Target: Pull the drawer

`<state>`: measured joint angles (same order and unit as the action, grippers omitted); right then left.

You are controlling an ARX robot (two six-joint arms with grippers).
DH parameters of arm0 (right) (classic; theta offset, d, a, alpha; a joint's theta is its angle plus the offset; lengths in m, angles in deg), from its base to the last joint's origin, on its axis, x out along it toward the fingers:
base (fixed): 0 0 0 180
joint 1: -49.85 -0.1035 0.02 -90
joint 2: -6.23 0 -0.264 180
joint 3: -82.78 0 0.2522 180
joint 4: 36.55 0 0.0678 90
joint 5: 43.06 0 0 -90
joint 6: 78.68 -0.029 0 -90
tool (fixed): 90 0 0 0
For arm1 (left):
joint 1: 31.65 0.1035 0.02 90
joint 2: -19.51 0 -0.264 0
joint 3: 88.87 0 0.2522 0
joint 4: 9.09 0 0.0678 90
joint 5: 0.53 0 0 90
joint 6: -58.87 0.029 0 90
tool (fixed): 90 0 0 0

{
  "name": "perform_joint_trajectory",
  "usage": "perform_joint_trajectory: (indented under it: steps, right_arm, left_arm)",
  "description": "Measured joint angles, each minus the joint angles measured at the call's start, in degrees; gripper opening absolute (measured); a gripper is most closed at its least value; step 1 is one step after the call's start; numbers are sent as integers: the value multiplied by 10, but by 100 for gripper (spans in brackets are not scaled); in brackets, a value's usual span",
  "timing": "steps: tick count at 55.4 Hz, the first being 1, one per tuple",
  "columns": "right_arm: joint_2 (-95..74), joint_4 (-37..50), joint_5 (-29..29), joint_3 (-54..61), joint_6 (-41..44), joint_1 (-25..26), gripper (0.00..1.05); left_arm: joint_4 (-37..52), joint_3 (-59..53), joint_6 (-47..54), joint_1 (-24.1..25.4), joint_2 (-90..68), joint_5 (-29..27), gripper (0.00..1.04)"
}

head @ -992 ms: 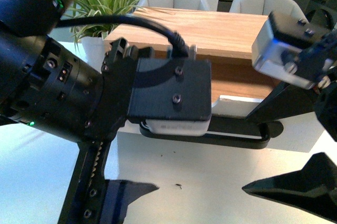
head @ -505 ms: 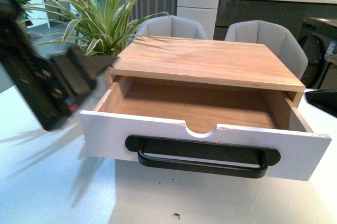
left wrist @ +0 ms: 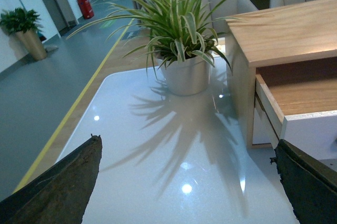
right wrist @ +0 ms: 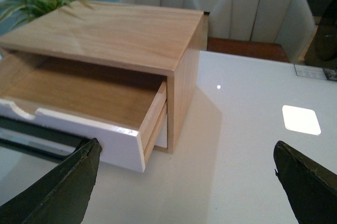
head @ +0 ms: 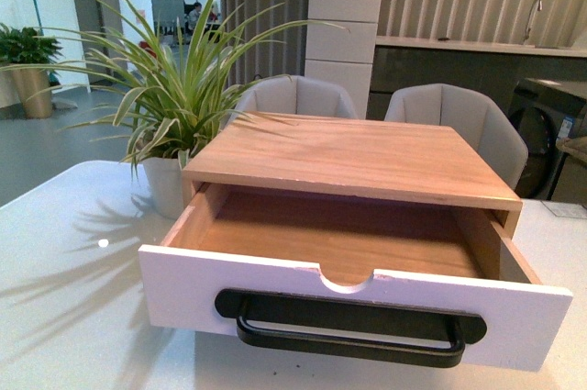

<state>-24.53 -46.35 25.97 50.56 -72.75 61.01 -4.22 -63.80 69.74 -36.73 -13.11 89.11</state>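
Observation:
The drawer (head: pixel 183 291) stands pulled well out of its wooden cabinet (head: pixel 358 159); its white front carries a long black bar handle (head: pixel 348 330) and a half-round notch in the top edge, and its light wood inside is bare. No arm shows in the front view. My left gripper (left wrist: pixel 187 176) is open above the white table to the left of the cabinet, beside the drawer's corner (left wrist: pixel 310 129). Open too, my right gripper (right wrist: pixel 184 176) hangs over the table to the right of the cabinet, by the drawer's other corner (right wrist: pixel 126 147).
A striped plant in a white pot (head: pixel 165 183) stands left of the cabinet, also in the left wrist view (left wrist: pixel 187 74). Two grey chairs (head: pixel 459 115) sit behind the white table (head: pixel 64 261). The table's left edge (left wrist: pixel 79 124) borders a grey floor.
Both arms, which filled the front view a second ago, have drawn back out of it. The drawer stands open as half a second ago.

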Motion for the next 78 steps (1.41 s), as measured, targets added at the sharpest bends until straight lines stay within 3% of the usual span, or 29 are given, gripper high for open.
perform_joint_trajectory:
  steps: [8, 10, 13, 20, 23, 32, 35, 66, 71, 78]
  right_arm:
    - [6, 5, 10, 4, -25, 1, 95]
    - [17, 56, 73, 24, -36, -14, 87]
    - [33, 93, 123, 47, -43, -29, 77]
    - [61, 99, 159, 80, -51, -52, 56]
    - [72, 98, 201, 93, -52, -87, 45]
    - [104, 96, 209, 117, -52, -108, 17]
    - [117, 91, 210, 127, -52, -109, 3]
    - [204, 56, 209, 170, -53, -110, 2]
    - [267, -18, 209, 170, -53, -111, 2]
    - [302, -38, 210, 170, -53, -111, 2]
  left_arm:
    - [0, -3, -39, 6, 16, -1, 96]
    - [11, -10, -64, 25, 23, 7, 88]
    - [12, -21, -82, 43, 35, 0, 77]
    - [9, -42, -97, 48, 60, 4, 55]
    - [4, -50, -101, 49, 72, 3, 45]
    - [-11, -67, -104, 49, 105, 3, 16]
    - [-21, -74, -105, 49, 120, 3, 2]
    - [-75, -106, -106, 49, 216, 3, 3]
    - [-88, -106, -106, 49, 228, 3, 3]
    - [-181, -106, -107, 49, 314, 3, 3]
